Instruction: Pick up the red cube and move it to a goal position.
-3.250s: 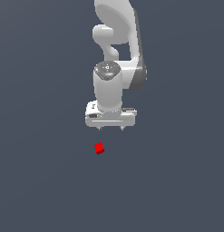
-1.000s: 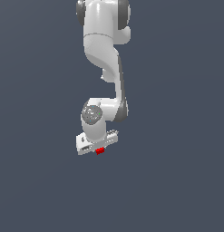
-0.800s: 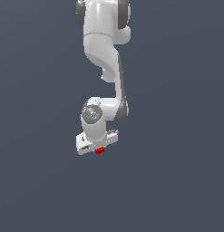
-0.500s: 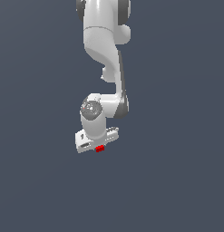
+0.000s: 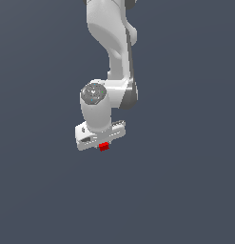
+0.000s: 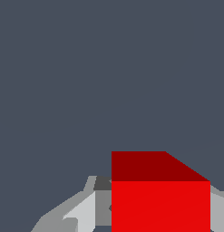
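The small red cube (image 5: 104,147) sits between the fingers of my white gripper (image 5: 102,144), just under the hand, and the gripper is shut on it. The cube appears raised off the plain grey floor. In the wrist view the red cube (image 6: 160,199) fills the near part of the picture. A grey finger (image 6: 81,212) presses one of its sides and the edge of the other finger (image 6: 218,209) shows at the opposite side. No goal marker shows in either view.
Only the white arm (image 5: 114,43) stands above the gripper, rising out of the top of the exterior view. A flat dark grey floor (image 5: 185,181) lies all around.
3.2 s ago the cube lay on the floor below the gripper. Over the last second the gripper, with the cube in it, has risen a little.
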`<act>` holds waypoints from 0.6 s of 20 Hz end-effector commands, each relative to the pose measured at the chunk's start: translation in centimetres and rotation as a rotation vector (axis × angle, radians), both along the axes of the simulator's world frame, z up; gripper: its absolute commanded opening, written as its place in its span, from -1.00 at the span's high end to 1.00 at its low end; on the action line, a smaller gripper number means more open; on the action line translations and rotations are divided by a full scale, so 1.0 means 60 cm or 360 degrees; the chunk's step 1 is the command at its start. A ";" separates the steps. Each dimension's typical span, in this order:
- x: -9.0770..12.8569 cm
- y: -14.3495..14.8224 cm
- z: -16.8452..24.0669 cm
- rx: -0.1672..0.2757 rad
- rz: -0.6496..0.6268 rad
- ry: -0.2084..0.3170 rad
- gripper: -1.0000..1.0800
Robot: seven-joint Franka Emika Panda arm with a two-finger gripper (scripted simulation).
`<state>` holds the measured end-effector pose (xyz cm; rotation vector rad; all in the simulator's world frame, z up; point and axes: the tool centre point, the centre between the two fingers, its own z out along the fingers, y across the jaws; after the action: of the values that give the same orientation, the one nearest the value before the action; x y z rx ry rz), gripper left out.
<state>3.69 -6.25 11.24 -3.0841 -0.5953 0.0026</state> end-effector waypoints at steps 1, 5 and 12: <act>-0.008 0.001 0.047 0.0000 0.0000 -0.0003 1.00; -0.022 0.003 0.129 0.0000 0.0000 -0.0003 1.00; -0.045 0.007 0.273 -0.0001 0.0001 -0.0002 1.00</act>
<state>1.37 -5.86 25.69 -3.0849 -0.5962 0.0004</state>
